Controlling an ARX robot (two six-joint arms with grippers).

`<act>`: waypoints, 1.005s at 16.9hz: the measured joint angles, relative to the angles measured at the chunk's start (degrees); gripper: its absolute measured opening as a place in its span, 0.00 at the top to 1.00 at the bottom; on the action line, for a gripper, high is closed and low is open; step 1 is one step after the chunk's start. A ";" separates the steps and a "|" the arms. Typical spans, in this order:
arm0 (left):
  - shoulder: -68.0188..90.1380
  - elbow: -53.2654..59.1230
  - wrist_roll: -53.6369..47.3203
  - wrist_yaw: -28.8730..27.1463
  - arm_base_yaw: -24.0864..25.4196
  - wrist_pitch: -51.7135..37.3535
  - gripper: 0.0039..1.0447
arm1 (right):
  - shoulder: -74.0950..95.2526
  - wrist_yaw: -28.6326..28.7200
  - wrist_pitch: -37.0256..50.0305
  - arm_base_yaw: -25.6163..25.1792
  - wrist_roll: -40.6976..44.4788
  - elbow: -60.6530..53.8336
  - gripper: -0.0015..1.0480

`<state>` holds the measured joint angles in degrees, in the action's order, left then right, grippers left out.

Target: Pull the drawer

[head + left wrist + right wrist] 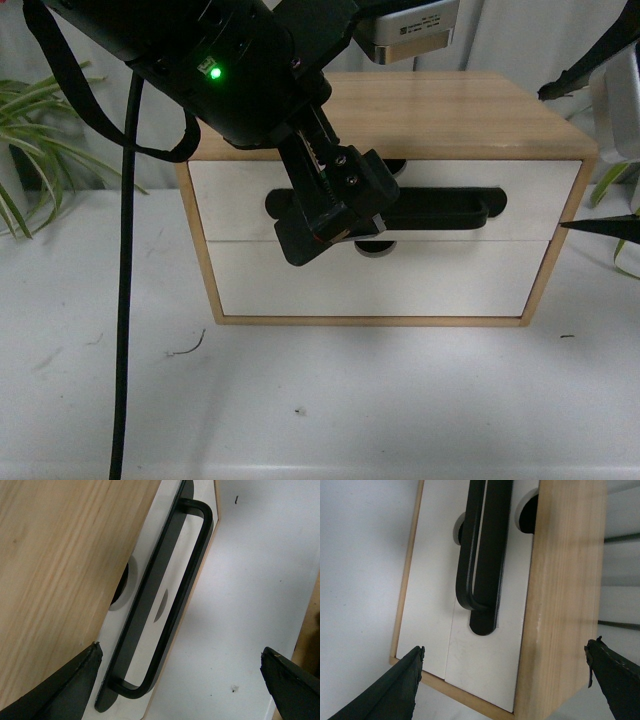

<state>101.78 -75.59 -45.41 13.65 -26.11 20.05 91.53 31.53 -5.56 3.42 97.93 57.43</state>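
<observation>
The drawer (240, 190) is the upper white front of a wooden cabinet (450, 110), and it sits flush with the frame. Its long black bar handle (440, 210) runs across the front, below a half-round notch. My left gripper (340, 235) hangs open just in front of the handle's left part. In the left wrist view the handle (197, 555) lies ahead of the left gripper (180, 650) with nothing between the fingers. My right gripper (555, 160) is open by the cabinet's right end. In the right wrist view the right gripper (506, 647) straddles the cabinet corner near the handle (485, 555).
Below the drawer sits a plain white drawer front (400, 285) without a handle. The cabinet stands on a white table (350, 400). Green plants stand at the left (30, 150) and right (625, 250) edges. A black cable (125, 300) hangs down from my left arm.
</observation>
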 joint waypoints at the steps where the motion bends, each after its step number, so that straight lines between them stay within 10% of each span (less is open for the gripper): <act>1: 1.14 -0.39 -0.15 0.09 -0.37 0.22 0.06 | 1.40 -0.52 -0.44 0.81 0.98 0.04 0.06; 17: 9.75 0.61 -0.26 -0.90 -0.79 -6.19 0.06 | 14.27 -2.14 5.68 5.79 1.64 2.25 0.06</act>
<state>111.53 -74.98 -45.67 12.75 -26.89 13.87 105.80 29.39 0.12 9.21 99.57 59.68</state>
